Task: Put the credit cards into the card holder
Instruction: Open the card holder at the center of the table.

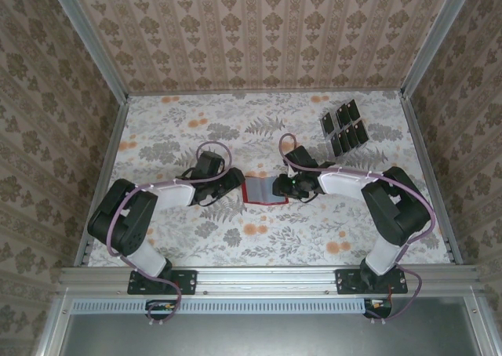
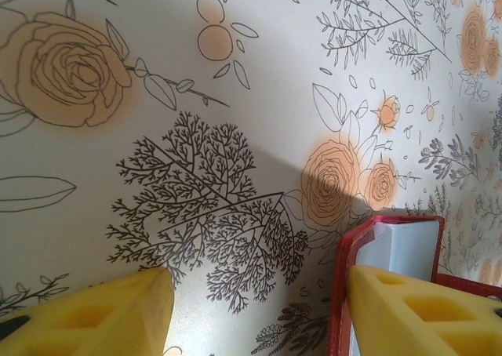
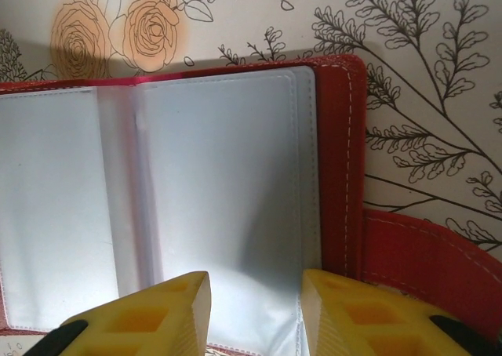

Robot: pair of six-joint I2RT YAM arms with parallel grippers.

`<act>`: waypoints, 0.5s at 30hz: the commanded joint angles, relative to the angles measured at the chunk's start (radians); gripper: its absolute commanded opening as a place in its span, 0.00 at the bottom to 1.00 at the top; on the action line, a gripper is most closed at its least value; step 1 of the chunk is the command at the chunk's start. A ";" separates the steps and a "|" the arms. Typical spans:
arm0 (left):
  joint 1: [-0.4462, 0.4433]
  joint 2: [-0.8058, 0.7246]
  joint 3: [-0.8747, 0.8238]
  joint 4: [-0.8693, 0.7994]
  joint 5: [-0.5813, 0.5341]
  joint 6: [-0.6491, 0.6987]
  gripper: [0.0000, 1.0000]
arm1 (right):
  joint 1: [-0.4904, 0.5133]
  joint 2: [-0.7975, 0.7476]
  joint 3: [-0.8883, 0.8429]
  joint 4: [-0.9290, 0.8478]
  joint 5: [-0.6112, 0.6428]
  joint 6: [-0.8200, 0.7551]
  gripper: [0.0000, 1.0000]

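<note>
The open wallet (image 1: 265,190) is lying under both grippers: left gripper (image 2: 255,293), spread wide, covering a corner; right gripper (image 3: 255,289), half open, hanging over a pocket; both empty.

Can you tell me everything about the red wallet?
The wallet lies open near the middle of the flowery table. Its outside looks like red stitched leather. Inside are smooth greyish plastic pockets, and the ones I can see look empty. A red tab sticks out on one side. The right jaws hang over one pocket, and one left jaw is at its red edge.
</note>
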 commanded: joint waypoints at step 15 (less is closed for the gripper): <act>-0.011 -0.058 0.168 -0.374 -0.160 0.190 0.62 | -0.003 -0.032 0.005 -0.014 -0.043 0.016 0.46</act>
